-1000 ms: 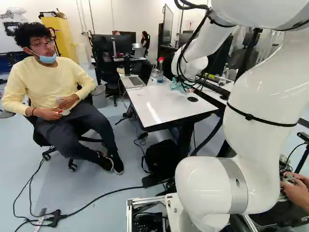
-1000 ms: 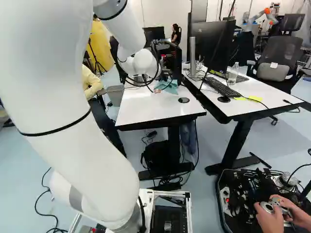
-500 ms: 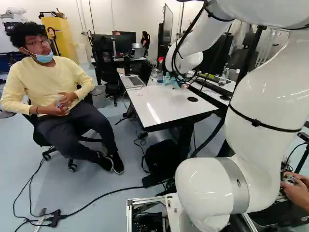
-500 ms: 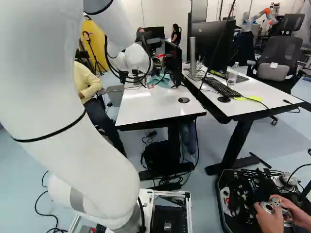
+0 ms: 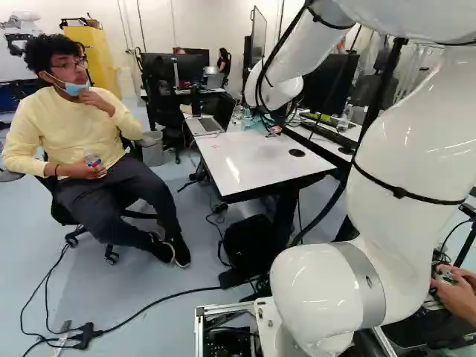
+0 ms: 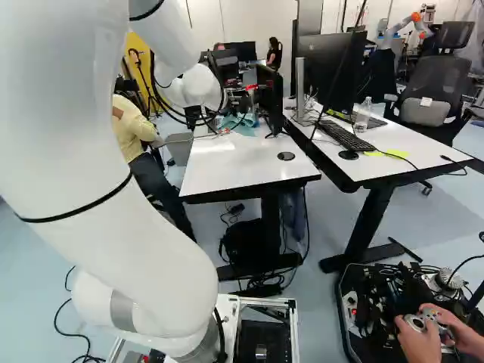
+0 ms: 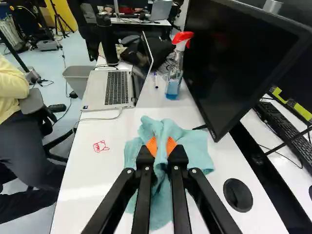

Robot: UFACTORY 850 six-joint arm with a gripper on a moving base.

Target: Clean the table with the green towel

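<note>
In the right base view my gripper (image 6: 215, 123) is partly hidden behind cables and wrist parts, over the far half of the white table (image 6: 242, 168). The wrist view shows the gripper (image 7: 162, 148) closed, with the bunched green towel (image 7: 195, 146) pinched between its orange pads. Loose folds spread on the tabletop around and under the fingers. A small red drawing (image 7: 101, 146) marks the white surface beside the towel, on the laptop's side.
Ahead of the towel stand an open laptop (image 7: 109, 87) and a spray bottle (image 7: 174, 78) with blue liquid. A black monitor (image 7: 234, 53) rises close beside the towel. A round black cap (image 7: 238, 195) lies in the tabletop. Another robot (image 6: 404, 29) stands far back.
The arm has swung left in both base views, carrying the gripper and towel across the far part of the table, away from the keyboard side. The base has stayed put.
</note>
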